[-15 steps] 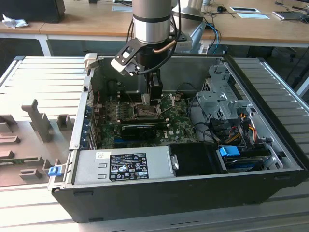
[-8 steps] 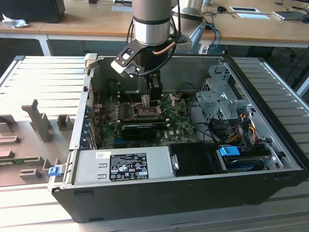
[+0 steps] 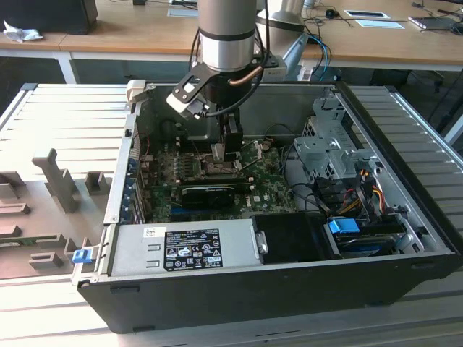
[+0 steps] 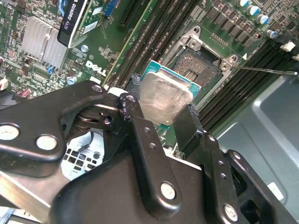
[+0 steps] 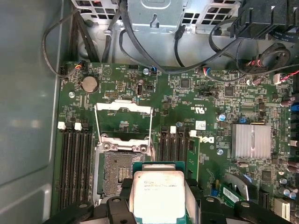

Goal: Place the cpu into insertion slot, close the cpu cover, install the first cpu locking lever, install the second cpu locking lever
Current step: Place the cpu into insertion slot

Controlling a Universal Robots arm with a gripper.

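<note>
item: gripper [image 4: 162, 109], two black fingers [image 4: 136, 109] closed on the cpu [image 4: 166, 95], pinching it by two opposite edges. the pale metal top faces back up toward the wrist and its green border shows along the far edge.

key relation: the insertion slot [image 5: 117, 170] lies just ahead of the fingertips and a little to one side of them, lower than the held cpu. in the first wrist view the cpu [image 5: 159, 196] overlaps only the slot's near corner, so it looks not yet centred over it. judged from both wrist views, the chip hangs above the board, roughly level, not seated.

cpu cover [image 5: 124, 107]: swung open, on the far side of the slot from the gripper. the contact field is bare. thin wire levers [image 5: 96, 123] run along the cover's sides, released.

surface: green motherboard [image 5: 187, 93], lying flat in the floor of an open computer case [image 3: 275, 289].

room: memory slots [image 5: 74, 163] run close along both flanks of the slot, parallel to the fingers' reach. a finned heatsink [image 5: 252, 140] sits well off to one side. the long black card [image 4: 74, 21] lies in front of the gripper in the exterior view, apart from it. the grey case wall [image 5: 28, 116] stands beyond the outer memory slots. the space directly over the slot appears free.
</note>
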